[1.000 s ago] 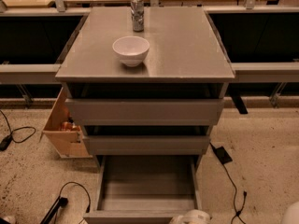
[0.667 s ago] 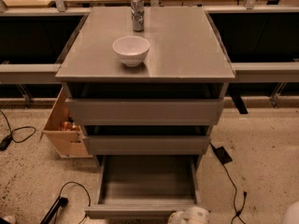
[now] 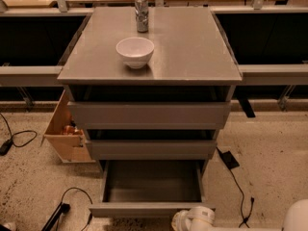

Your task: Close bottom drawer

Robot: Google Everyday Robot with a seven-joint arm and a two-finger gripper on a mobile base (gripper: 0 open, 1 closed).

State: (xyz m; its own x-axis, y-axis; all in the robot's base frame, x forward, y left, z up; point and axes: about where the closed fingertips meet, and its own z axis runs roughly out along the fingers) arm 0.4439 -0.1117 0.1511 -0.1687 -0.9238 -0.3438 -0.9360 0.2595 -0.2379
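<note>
Moved over the last second: the bottom drawer [image 3: 151,210], its front sitting a little nearer the cabinet [image 3: 192,57], and the gripper [image 3: 192,220], shifted slightly left at the lower edge of the view.

Cabinet: grey, three drawers; the two upper drawers [image 3: 149,114] stood slightly forward.

Cardboard box [image 3: 62,129]: at the cabinet's left side, open.

Bottom drawer: pulled well out, its long grey tray bare; judged barely begun, nearly the whole inward push left.

Gripper: white, just beside the drawer front's right end, on the outer side, touching or almost so; whether it was apart or together could not be told; the drawer lay directly beyond it, towards the cabinet.

Bowl [image 3: 135,51]: white, on the cabinet top.

Can [image 3: 141,14]: upright, behind the bowl.
</note>
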